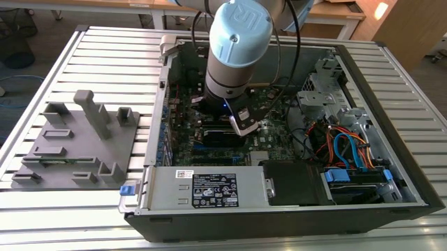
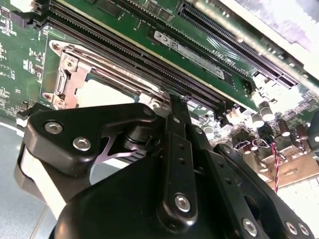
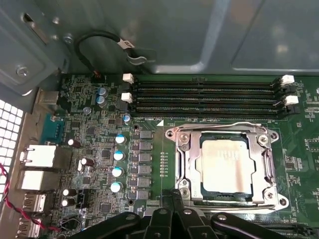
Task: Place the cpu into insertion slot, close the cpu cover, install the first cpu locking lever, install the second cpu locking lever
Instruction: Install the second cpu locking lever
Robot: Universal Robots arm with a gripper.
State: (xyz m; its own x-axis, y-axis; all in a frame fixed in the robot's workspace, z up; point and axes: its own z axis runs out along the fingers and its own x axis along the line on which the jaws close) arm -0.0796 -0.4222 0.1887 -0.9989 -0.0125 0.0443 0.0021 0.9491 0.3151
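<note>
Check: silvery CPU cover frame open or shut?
Shut: the silvery metal cover frame lies flat around the silver-grey square chip, seated in its socket.

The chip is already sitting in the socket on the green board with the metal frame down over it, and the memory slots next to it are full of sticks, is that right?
Not quite. In the first wrist view the cpu does sit in the insertion slot with the cpu cover lying down around it, but the long memory slots beside it stand empty, with no sticks in them.

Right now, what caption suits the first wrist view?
The cpu sits in the insertion slot under the closed cpu cover, gripper just beside it.
</note>
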